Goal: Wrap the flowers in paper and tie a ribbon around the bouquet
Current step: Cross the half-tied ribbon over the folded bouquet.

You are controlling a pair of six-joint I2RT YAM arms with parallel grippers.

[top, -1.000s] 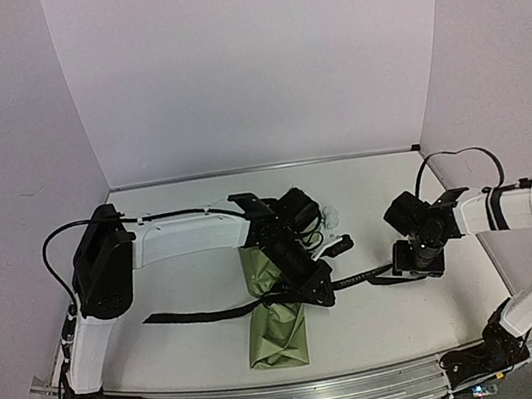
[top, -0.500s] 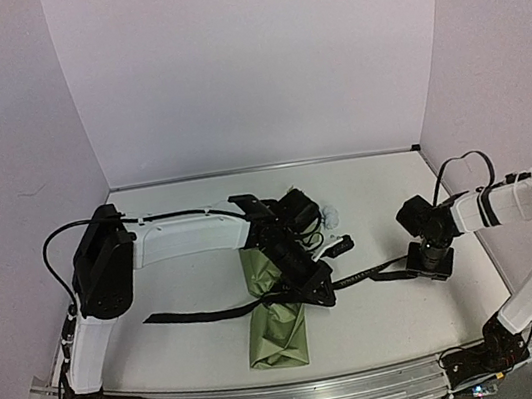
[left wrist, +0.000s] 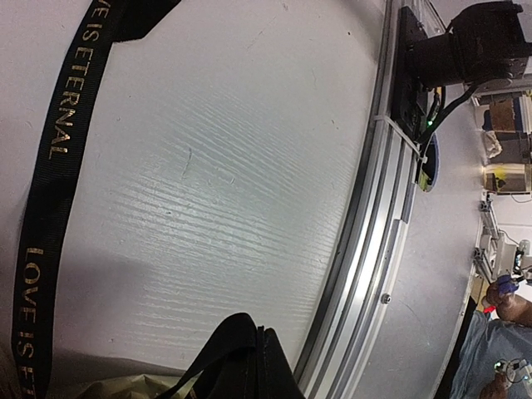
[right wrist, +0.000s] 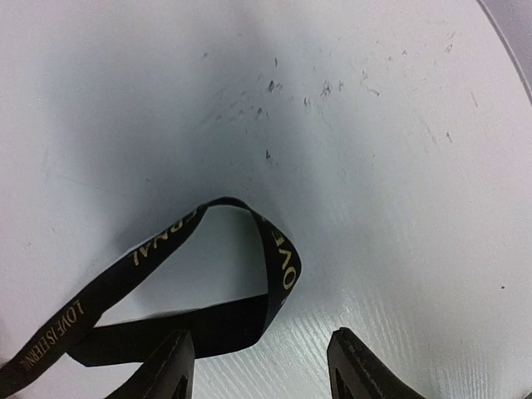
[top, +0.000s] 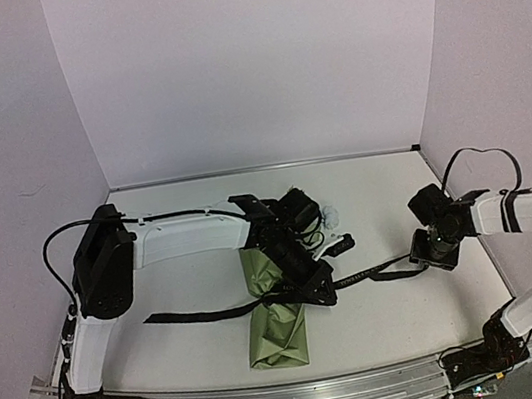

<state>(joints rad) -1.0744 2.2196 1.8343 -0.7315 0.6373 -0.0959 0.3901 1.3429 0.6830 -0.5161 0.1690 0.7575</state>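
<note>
The right tool (top: 433, 252) has slid out toward 3 o'clock, fingers apart, grasping nothing. The ribbon (right wrist: 283, 258) lies looped and slack on the counter (top: 378, 202), so nothing is tied yet. The left tool (top: 313, 291) stays clenched over the bouquet (top: 279, 329) at centre. The counter edge is close at 3 o'clock; there is open room at 12.

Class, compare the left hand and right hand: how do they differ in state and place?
The left hand is shut, the right hand open. The left hand sits over the bouquet; the right hand hangs over the ribbon farther right. Both are close to the ribbon.
</note>
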